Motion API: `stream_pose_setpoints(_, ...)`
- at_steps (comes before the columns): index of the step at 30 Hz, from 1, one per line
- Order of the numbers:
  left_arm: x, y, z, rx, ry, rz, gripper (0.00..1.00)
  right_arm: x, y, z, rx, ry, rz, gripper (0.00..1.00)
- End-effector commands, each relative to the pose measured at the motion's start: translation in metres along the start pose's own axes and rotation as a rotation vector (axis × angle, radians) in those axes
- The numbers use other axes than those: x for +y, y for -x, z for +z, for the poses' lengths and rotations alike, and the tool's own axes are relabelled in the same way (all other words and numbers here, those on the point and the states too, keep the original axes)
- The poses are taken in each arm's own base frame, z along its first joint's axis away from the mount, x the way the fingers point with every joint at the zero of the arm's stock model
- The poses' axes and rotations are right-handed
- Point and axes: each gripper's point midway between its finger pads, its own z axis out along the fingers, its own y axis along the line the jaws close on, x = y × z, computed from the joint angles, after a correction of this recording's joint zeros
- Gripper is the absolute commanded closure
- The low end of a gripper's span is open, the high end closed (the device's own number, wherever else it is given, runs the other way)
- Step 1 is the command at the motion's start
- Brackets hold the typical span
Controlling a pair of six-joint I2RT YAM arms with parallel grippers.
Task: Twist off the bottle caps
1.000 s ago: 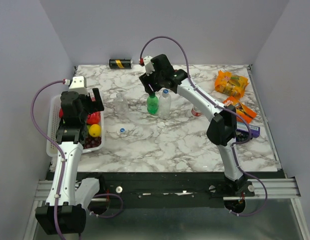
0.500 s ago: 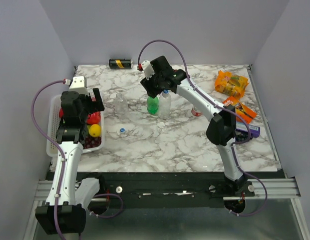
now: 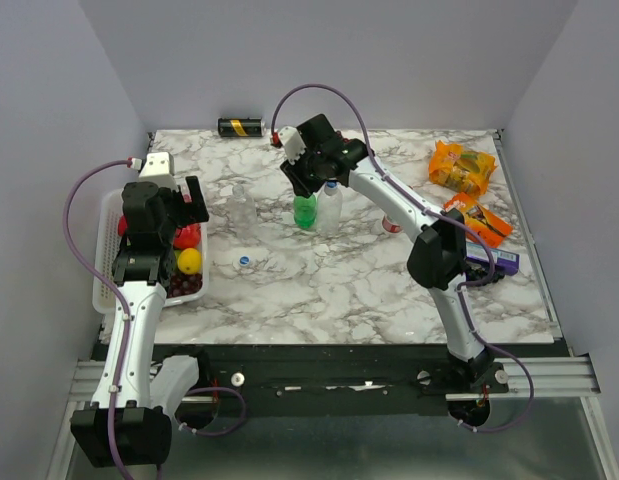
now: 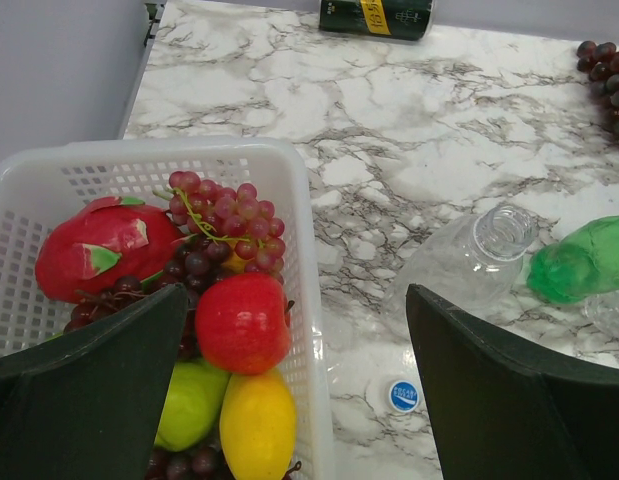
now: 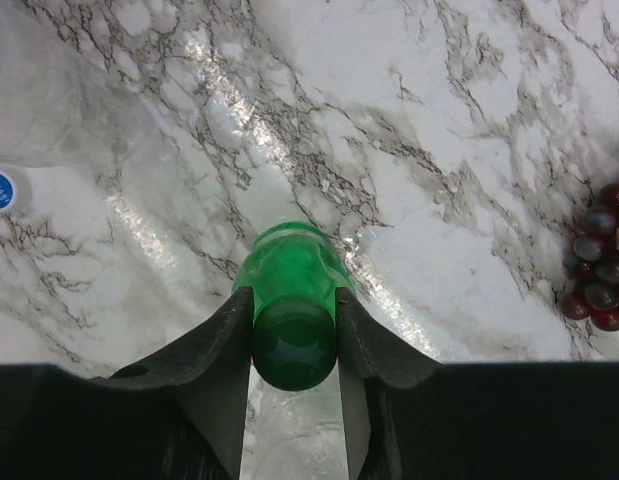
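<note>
From high above the near edge one camera takes in the whole worktop point(image 3: 319, 290), while both wrist cameras look down close past their fingers point(image 4: 89, 380), all sharing the green bottle point(image 3: 305, 212).

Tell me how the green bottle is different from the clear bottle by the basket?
The green bottle is see-through green; the clear bottle has no colour. The green one has its cap on; the clear one's mouth is open. The right tool grips the green one's cap; nothing touches the clear one. Both stand upright.

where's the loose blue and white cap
Top view: the small blue-and-white plastic cap lies left of centre on the marble table, just right of the white fruit basket.
</note>
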Motion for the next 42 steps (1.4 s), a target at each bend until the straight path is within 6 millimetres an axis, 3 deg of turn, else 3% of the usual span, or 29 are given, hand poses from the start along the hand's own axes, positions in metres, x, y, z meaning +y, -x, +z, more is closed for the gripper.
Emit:
stream_pose_setpoints(1, -0.003, 0.003, 0.000, -0.010, -0.018, -0.009, 0.01, 0.001, -0.009, 0.003, 0.038, 0.023, -0.011, 0.70)
stream_pose_setpoints(2, -0.003, 0.003, -0.001, -0.011, -0.020, -0.009, 0.01, 0.001, -0.007, 0.002, 0.030, 0.021, -0.012, 0.80)
stream_pose_setpoints(3, -0.004, 0.003, -0.001, -0.011, -0.021, -0.008, 0.01, 0.001, -0.005, 0.002, 0.023, 0.020, -0.007, 0.99)
stream_pose_setpoints(7, -0.008, 0.006, -0.003, -0.024, -0.047, -0.008, 0.01, 0.002, 0.010, -0.008, -0.027, 0.026, -0.002, 0.99)
stream_pose_setpoints(15, -0.030, 0.021, -0.016, -0.097, -0.164, 0.007, 0.01, -0.009, 0.067, -0.069, -0.213, -0.047, -0.022, 0.99)
stream_pose_setpoints(23, -0.059, 0.032, -0.033, -0.163, -0.319, 0.047, 0.01, -0.010, 0.087, -0.117, -0.294, -0.077, -0.028, 0.99)
stream_pose_setpoints(28, -0.107, 0.042, -0.061, -0.246, -0.545, 0.109, 0.02, -0.011, 0.104, -0.158, -0.371, -0.109, -0.019, 0.99)
stream_pose_setpoints(34, -0.175, 0.050, -0.112, -0.327, -0.911, 0.234, 0.02, 0.006, 0.126, -0.223, -0.498, -0.061, -0.003, 0.99)
stream_pose_setpoints(36, -0.191, 0.041, -0.120, -0.300, -0.999, 0.280, 0.02, 0.016, 0.126, -0.239, -0.516, -0.019, -0.002, 0.99)
stream_pose_setpoints(37, -0.203, 0.040, -0.130, -0.300, -1.056, 0.295, 0.02, 0.021, 0.124, -0.242, -0.515, 0.001, 0.005, 0.99)
stream_pose_setpoints(39, -0.213, 0.030, -0.132, -0.274, -1.086, 0.338, 0.02, 0.032, 0.112, -0.242, -0.489, 0.050, 0.020, 0.99)
stream_pose_setpoints(40, -0.220, 0.028, -0.135, -0.272, -1.095, 0.354, 0.02, 0.037, 0.110, -0.256, -0.509, 0.064, 0.035, 0.99)
stream_pose_setpoints(42, -0.225, 0.020, -0.134, -0.267, -1.082, 0.402, 0.02, 0.050, 0.092, -0.246, -0.475, 0.121, 0.057, 0.99)
